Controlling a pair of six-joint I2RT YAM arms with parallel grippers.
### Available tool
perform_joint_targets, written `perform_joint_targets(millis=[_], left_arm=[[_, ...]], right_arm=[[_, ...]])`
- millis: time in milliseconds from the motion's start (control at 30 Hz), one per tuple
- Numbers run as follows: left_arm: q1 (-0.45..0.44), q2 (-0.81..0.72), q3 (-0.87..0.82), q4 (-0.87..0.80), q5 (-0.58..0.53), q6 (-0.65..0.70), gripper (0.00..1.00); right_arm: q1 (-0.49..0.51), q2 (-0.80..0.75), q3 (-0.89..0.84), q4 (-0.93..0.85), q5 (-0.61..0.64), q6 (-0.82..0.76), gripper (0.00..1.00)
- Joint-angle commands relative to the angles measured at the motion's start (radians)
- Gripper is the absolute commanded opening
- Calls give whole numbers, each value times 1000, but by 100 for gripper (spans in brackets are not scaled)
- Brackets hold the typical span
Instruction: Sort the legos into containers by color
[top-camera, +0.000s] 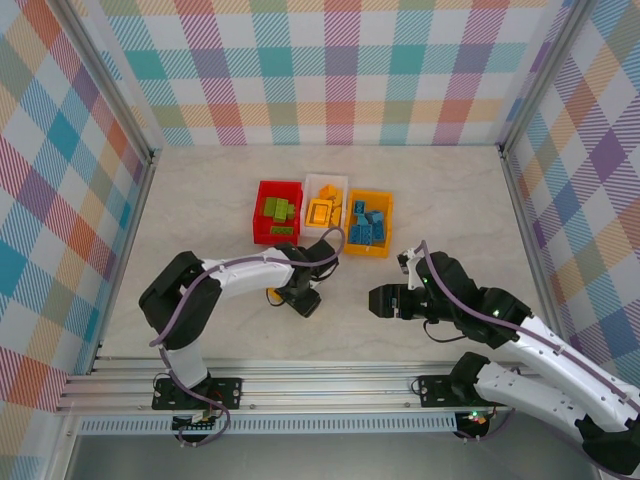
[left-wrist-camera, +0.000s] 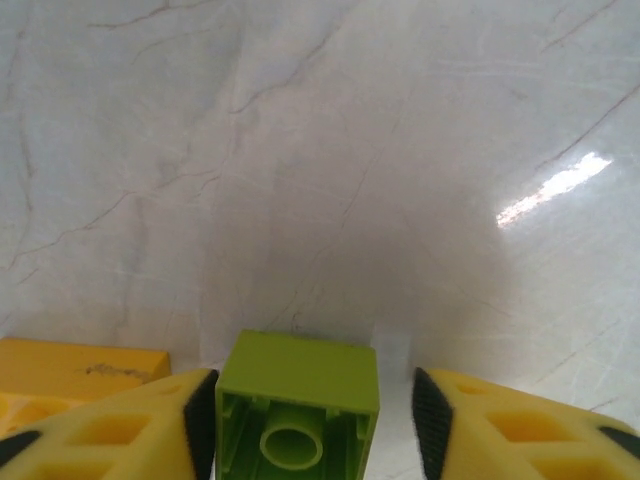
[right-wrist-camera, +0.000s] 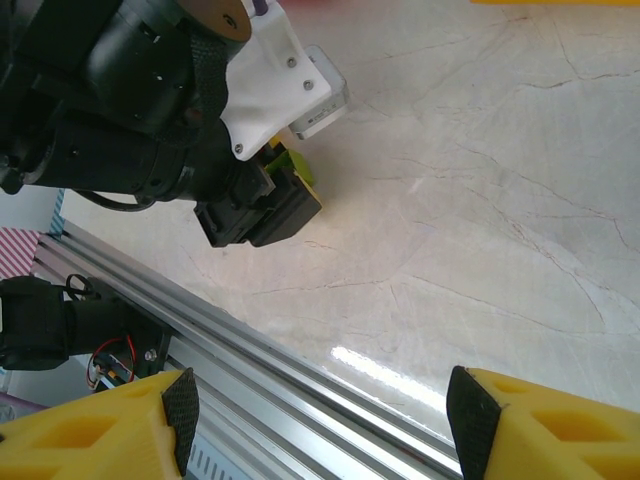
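since red bin (top-camera: 259, 212), white bin (top-camera: 326, 181), orange-yellow bin (top-camera: 387, 216) look sorted, we judge two left: left gripper (left-wrist-camera: 312, 420) spread around green brick (left-wrist-camera: 298, 375), yellow brick (left-wrist-camera: 70, 365) beside; right gripper (right-wrist-camera: 320, 410) spread, empty.

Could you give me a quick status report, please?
Left gripper open, straddling a green lego on the table. Right gripper open, empty. Yellow lego close beside left fingers.

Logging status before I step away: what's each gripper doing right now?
Left gripper: open, fingers either side of a green brick, not clamped.
Right gripper: open, holding nothing.
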Motion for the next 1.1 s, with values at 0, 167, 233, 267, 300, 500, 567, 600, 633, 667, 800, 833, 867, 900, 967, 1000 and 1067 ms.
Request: perform_joint_targets(millis=[0, 167, 233, 267, 300, 500, 567, 600, 633, 667, 800, 833, 867, 900, 967, 1000, 1067], left_arm=[[9, 13, -8, 19, 22, -3, 46], [12, -36, 12, 17, 16, -51, 34], [30, -69, 40, -4, 3, -73, 32], [52, -92, 60, -19, 4, -82, 32], [78, -110, 78, -30, 10, -88, 32], [287, -148, 254, -78, 66, -114, 32], [346, -111, 330, -83, 48, -124, 32], [371, -89, 362, -80, 47, -130, 31], [399, -56, 398, -79, 46, -141, 31], [426, -20, 434, -77, 47, -154, 31], [478, 125, 572, -96, 37, -179, 31], [481, 160, 603, -103, 29, -181, 31], [481, 188, 632, -110, 18, -186, 31], [481, 210, 648, -113, 12, -191, 31], [481, 248, 673, -121, -9, -207, 32], [481, 262, 676, -120, -16, -214, 32], [481, 281, 673, -119, -27, -224, 33]], right_arm=[[10, -6, -5, 1, -21, 13, 68], [11, -3, -8, 23, -39, 12, 67], [13, 5, -1, 41, -52, 0, 67], [17, 17, 7, 48, -54, -14, 67], [19, 29, 15, 56, -59, -28, 67], [94, 198, 121, 189, -48, -142, 67], [129, 273, 163, 264, -19, -177, 67], [143, 303, 177, 300, -4, -188, 67], [157, 334, 189, 347, 14, -199, 67], [167, 364, 198, 392, 33, -205, 68], [176, 448, 234, 495, 67, -202, 68], [177, 466, 248, 499, 70, -199, 68], [177, 478, 257, 499, 71, -197, 67], [176, 485, 259, 503, 72, -195, 67], [177, 492, 255, 504, 74, -188, 68], [177, 492, 249, 502, 75, -186, 68], [177, 492, 241, 496, 75, -179, 68]])
